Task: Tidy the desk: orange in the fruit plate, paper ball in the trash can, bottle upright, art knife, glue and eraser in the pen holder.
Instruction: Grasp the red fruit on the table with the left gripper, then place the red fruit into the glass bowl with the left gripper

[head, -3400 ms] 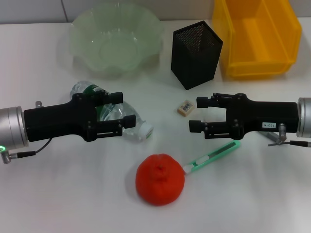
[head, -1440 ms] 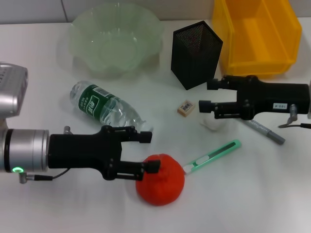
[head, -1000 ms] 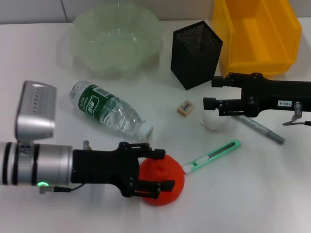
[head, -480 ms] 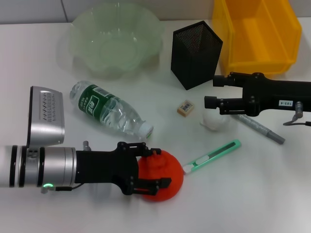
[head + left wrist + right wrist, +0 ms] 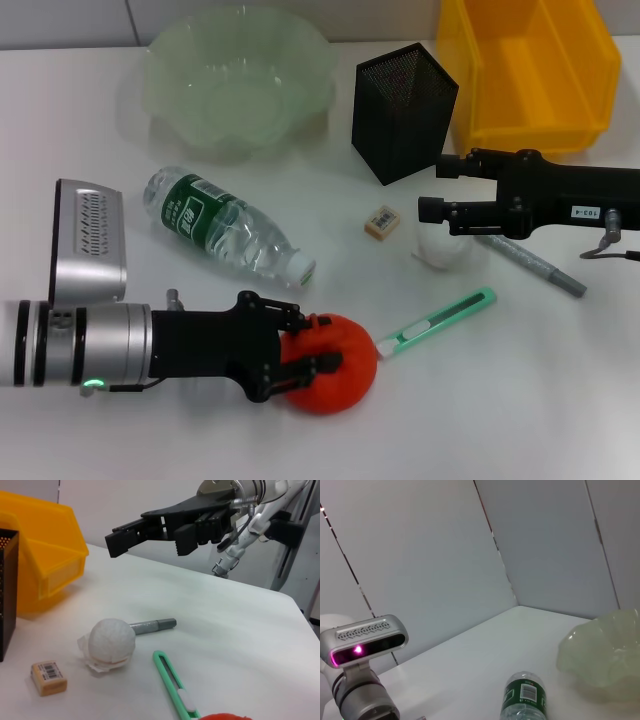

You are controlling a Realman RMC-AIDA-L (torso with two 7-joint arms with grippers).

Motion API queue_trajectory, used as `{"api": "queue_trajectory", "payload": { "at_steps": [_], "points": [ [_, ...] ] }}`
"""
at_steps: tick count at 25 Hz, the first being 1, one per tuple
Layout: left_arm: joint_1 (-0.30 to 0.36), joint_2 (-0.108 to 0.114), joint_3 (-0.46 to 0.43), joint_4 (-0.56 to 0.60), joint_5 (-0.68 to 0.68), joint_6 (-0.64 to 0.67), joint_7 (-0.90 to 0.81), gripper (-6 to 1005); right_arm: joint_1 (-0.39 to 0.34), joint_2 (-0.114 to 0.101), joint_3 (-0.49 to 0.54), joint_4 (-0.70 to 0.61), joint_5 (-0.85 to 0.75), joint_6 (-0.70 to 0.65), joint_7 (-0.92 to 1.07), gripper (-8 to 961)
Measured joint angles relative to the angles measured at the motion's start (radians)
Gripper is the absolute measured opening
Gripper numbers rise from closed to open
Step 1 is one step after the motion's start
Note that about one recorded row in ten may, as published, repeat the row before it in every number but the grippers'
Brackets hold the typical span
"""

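- The left claw (image 5: 305, 350) lies low over the near edge of the white counter (image 5: 520, 400), its black fingers closed round the bright orange fruit (image 5: 335, 363), which sits on the counter.
- The right claw (image 5: 432, 190) hangs toward the right edge with its fingers spread apart and nothing between them; it is just above the crumpled white paper ball (image 5: 440, 248).
- A grey glue stick (image 5: 535, 265) lies flat beside the paper ball, partly under the right arm.
- The green art knife (image 5: 437, 320) lies flat between the orange and the glue stick, one end close to the fruit.
- A small tan eraser (image 5: 381, 222) rests in the middle of the counter, just in front of the black mesh pen holder (image 5: 402, 110).
- The clear plastic bottle with a green label (image 5: 225, 226) lies on its side toward the left edge.
- At the far edge stand the pale green scalloped fruit plate (image 5: 238, 75) and, in the far right corner, the yellow plastic bin (image 5: 525, 75).
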Motion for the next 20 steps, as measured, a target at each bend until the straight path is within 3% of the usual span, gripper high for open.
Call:
{"api": "queue_trajectory", "payload": {
  "at_steps": [8,20],
  "points": [
    [0.003,0.002,-0.008,-0.001,-0.005,0.033,-0.003,261,-0.001,0.0,0.0,0.001,0.0,0.0,0.01,832],
    [0.004,0.014,-0.253,-0.002,-0.009,0.28,-0.035,130,-0.004,0.0,0.0,0.003,-0.001,-0.001,0.011,832]
  ]
}}
